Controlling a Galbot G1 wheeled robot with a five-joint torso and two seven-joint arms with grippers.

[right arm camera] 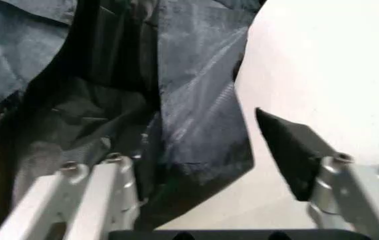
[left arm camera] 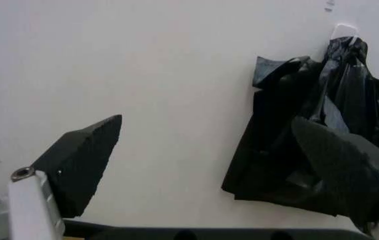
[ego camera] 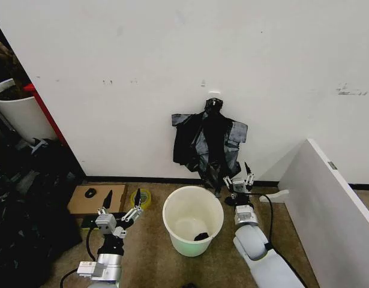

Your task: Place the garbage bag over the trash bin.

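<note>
The garbage bag hangs black and crinkled from a small hook on the white wall, above and behind the trash bin. This round cream-white bucket stands on the floor with a small dark scrap inside. My right gripper is raised at the bag's lower right corner. It is open, with the bag's hem lying between its fingers. My left gripper is open and holds nothing, left of the bin. It points at the wall with the bag off to one side.
A cardboard box and a yellow tape roll lie by the wall left of the bin. A heap of dark bags and a taller white bin fill the left side. A white panel slants along the right.
</note>
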